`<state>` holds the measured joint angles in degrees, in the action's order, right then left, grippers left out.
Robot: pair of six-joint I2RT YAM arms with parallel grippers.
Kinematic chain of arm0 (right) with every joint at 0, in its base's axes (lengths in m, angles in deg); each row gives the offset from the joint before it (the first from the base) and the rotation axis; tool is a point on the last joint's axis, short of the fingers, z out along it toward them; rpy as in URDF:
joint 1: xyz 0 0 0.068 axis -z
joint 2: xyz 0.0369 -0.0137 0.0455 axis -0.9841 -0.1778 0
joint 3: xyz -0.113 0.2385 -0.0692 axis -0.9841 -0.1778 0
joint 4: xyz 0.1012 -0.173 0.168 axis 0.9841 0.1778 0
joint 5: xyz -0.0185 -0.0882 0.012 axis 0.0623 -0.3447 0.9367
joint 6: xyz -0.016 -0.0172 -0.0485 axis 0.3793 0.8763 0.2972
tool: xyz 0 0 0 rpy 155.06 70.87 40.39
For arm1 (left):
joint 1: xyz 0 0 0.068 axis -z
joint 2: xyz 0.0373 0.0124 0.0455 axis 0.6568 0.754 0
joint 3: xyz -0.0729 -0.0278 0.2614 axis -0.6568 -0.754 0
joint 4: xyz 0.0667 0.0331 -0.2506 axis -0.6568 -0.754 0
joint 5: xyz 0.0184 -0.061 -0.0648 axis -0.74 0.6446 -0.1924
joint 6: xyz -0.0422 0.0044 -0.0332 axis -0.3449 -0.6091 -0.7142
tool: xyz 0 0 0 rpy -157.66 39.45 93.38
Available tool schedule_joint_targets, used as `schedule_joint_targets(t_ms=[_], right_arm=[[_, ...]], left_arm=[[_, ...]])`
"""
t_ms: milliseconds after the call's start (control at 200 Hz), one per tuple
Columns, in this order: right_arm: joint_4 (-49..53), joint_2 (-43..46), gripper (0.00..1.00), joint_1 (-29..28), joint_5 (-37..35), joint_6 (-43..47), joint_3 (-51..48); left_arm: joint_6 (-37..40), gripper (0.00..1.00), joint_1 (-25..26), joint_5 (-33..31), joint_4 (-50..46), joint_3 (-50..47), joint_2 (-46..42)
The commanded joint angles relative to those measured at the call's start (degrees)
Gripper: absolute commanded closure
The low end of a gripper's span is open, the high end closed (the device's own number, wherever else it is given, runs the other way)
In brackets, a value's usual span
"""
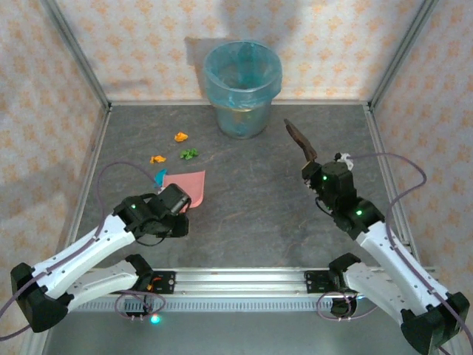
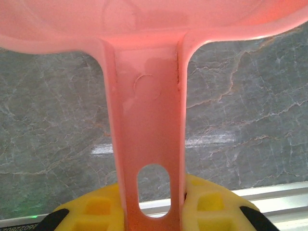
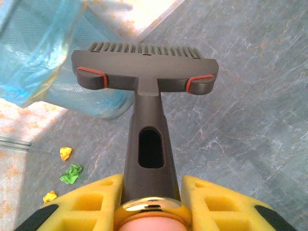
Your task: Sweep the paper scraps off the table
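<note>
Along the near edge, an aluminium rail (image 1: 244, 279) carrying both arm bases. Just past it at near left, left pincer (image 1: 182, 211) clamped on the handle of the pink dustpan (image 1: 187, 183), pan mouth toward the far side. Closer detail in the left wrist view: pincer (image 2: 154, 214) with yellow pads tight on either side of the dustpan (image 2: 149, 120) handle, marbled worktop (image 2: 250, 120) below. Contact between pan lip and worktop not tellable.

At mid right, right pincer (image 1: 323, 175) shut tight on the handle of the dark brush (image 1: 299, 139), head raised and tilted toward the far left. From the right wrist, pincer (image 3: 151, 195) and brush (image 3: 144, 72) with bristles pointing away, in front of the blue-lined bin (image 3: 43, 53).

Paper scraps (image 1: 189, 154) all on the worktop (image 1: 259, 200) on the left half: blue scrap (image 1: 160, 176) just beside the pan's left corner, orange scrap (image 1: 157, 159) a little farther, green scrap just beyond the pan, second orange scrap (image 1: 181, 137) farthest, toward the bin (image 1: 242, 89). Three of these in the right wrist view, low left (image 3: 71, 173), well apart from that pincer.

Bare worktop between the arms; framed walls at left, right and far, bin against the far one.
</note>
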<state>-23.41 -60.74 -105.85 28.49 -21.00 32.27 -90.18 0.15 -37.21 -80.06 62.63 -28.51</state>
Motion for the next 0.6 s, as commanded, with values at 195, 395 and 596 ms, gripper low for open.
schedule_joint_targets(t_ms=[195,395,596], right_arm=[[17.2,-0.7,1.00,-1.5,7.9,7.5,22.6],[13.4,-6.4,1.00,-10.9,13.5,7.8,31.3],[13.4,-23.3,1.00,-22.6,13.3,13.5,44.3]], left_arm=[[-2.5,1.00,1.5,-5.1,4.0,-2.6,4.2],[-3.3,1.00,1.7,-6.1,3.8,-2.7,4.4],[-4.5,1.00,1.9,-6.8,1.6,-2.1,4.9]])
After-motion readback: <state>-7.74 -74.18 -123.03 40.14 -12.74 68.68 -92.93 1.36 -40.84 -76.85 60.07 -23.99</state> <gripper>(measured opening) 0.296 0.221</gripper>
